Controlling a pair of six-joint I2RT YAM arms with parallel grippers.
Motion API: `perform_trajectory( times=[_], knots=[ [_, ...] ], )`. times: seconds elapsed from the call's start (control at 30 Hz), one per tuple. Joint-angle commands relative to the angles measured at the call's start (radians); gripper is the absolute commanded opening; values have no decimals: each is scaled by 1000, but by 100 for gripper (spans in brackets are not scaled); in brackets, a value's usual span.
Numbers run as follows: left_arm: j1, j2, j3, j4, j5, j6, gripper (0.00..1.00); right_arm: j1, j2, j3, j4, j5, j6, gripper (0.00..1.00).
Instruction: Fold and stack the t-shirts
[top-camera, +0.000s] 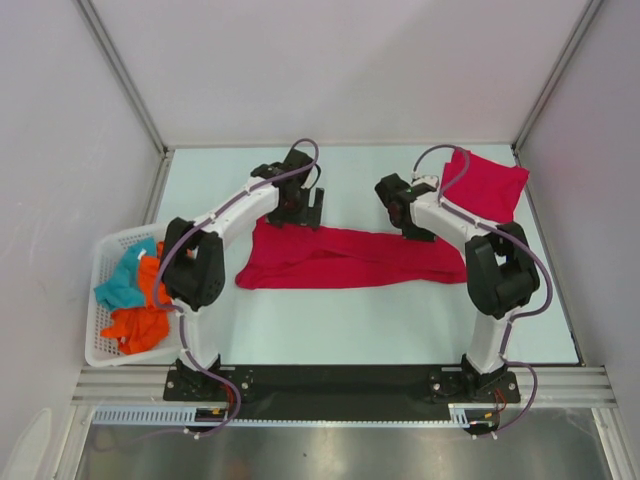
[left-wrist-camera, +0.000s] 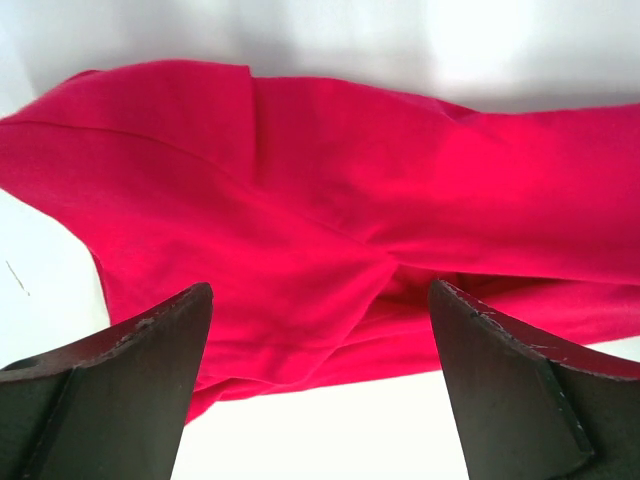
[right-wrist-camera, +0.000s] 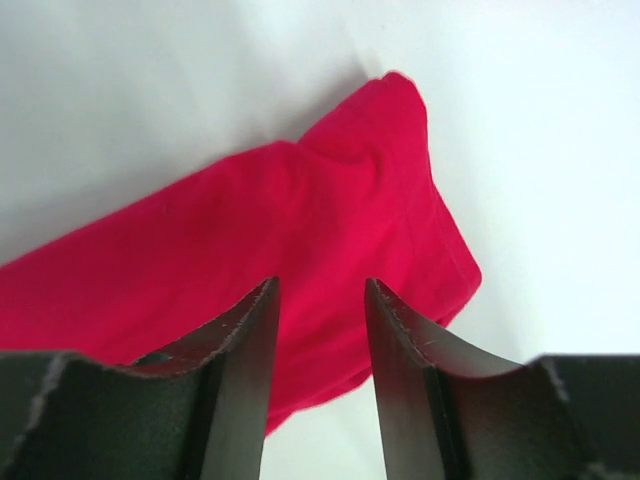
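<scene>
One crimson t-shirt (top-camera: 350, 258) lies across the middle of the table as a long, narrow folded strip. A second t-shirt (top-camera: 490, 185) lies folded at the back right corner. My left gripper (top-camera: 307, 213) hangs over the strip's back left edge. In the left wrist view it (left-wrist-camera: 320, 290) stands wide open, with the cloth (left-wrist-camera: 300, 190) below and nothing pinched. My right gripper (top-camera: 412, 230) is over the strip's right end. Its jaws (right-wrist-camera: 321, 283) are partly apart, and the cloth's end (right-wrist-camera: 330, 210) shows through the gap, not gripped.
A white basket (top-camera: 103, 262) sits at the table's left edge. It holds a teal cloth (top-camera: 122, 283) and an orange cloth (top-camera: 142, 322). Enclosure walls and metal posts border the table on the left, back and right.
</scene>
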Motion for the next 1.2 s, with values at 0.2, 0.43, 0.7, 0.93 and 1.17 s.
perform_trajectory(
  times=[0.2,0.43,0.7,0.93,1.17],
  knots=[
    [-7,-40,8,2,-1,-8,95,-100,40,27,99,-6,-38,47],
    [-7,-49,-30,10,-8,-7,95,-186,75,42,117,-10,-51,48],
    [-5,-60,-77,25,-11,-7,95,-271,78,71,128,2,-80,49],
    [-7,-67,-84,25,-14,-10,95,-281,115,64,152,-12,-89,49],
    [-5,-63,-84,21,-25,-5,95,-262,145,59,169,-23,-83,49]
  ],
)
